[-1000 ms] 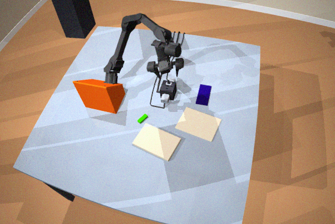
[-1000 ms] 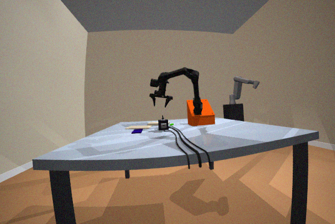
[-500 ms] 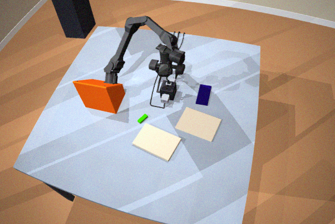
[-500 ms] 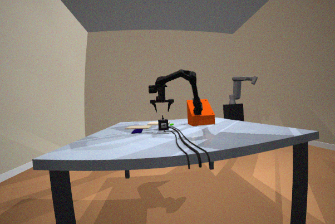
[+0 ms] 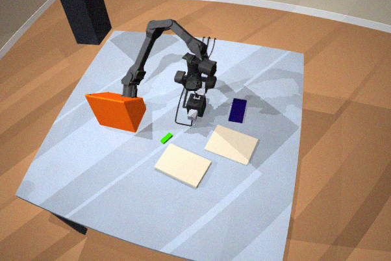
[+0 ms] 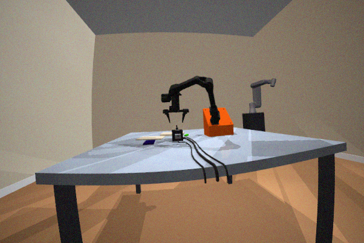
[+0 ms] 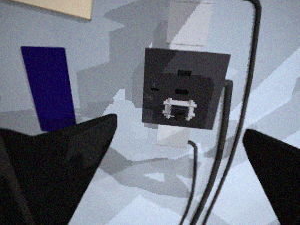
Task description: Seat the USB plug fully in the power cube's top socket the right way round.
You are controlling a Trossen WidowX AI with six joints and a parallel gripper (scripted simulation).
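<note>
The black power cube (image 5: 195, 105) (image 6: 173, 135) (image 7: 160, 64) stands upright on the table. The USB plug (image 6: 176, 127) (image 7: 181, 102) stands up from its top, near one edge; from above it shows as a pale outline round a dark middle. Its way round and depth in the socket cannot be told. Dark slots show in the top beside it. My gripper (image 6: 176, 122) (image 7: 179, 127) is open and empty, pointing down above the cube, with its fingertips higher than the plug. In the wrist view the plug lies between the two fingers, slightly off their line.
White blocks (image 5: 192, 114) (image 7: 190, 24) sit at the cube's sides, with black cables (image 6: 193, 154) (image 7: 222, 119) beside it. A dark blue slab (image 5: 238, 110) (image 7: 50, 89), two cream boards (image 5: 182, 165) (image 5: 232, 144) and a green block (image 5: 166, 137) lie nearby. An orange box (image 5: 113, 113) stands at the arm's base.
</note>
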